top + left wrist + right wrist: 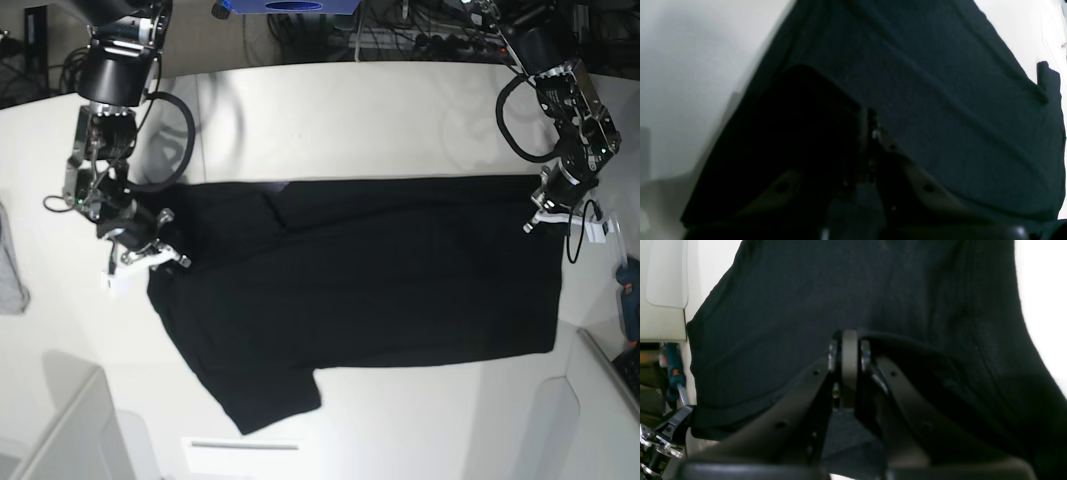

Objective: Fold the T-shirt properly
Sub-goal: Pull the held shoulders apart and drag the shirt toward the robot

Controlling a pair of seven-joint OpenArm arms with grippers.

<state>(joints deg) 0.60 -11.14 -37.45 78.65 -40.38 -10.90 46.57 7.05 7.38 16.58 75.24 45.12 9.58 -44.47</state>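
we see the t-shirt (370, 270), plain black side up, spread across the middle of the white tabletop (330, 110), its long axis running side to side in the base view. one sleeve (265, 395) juts toward the near edge; the body lies mostly flat with a few shallow creases. the right tool (150, 255) sits at the garment's end on that view's left, and the right wrist view shows its jaws drawn together with dark cloth pinched between them (849, 350). the left tool (548, 212) sits at the far corner on that view's right; its wrist view is too dark to make the jaw tips out clearly, yet they read as shut, with black cloth (940, 100) draped right over them, so we judge it clamped on that corner. a small grey cloth (8, 265) lies apart at the tabletop's left margin.

we judge the fabric light, limp and not fragile: it will sag and trail between two grasp points and drag on the tabletop without sliding freely. hold is best taken at hems, corners or shoulder seams, one tool at each end of an edge, keeping that edge taut while it is carried over.
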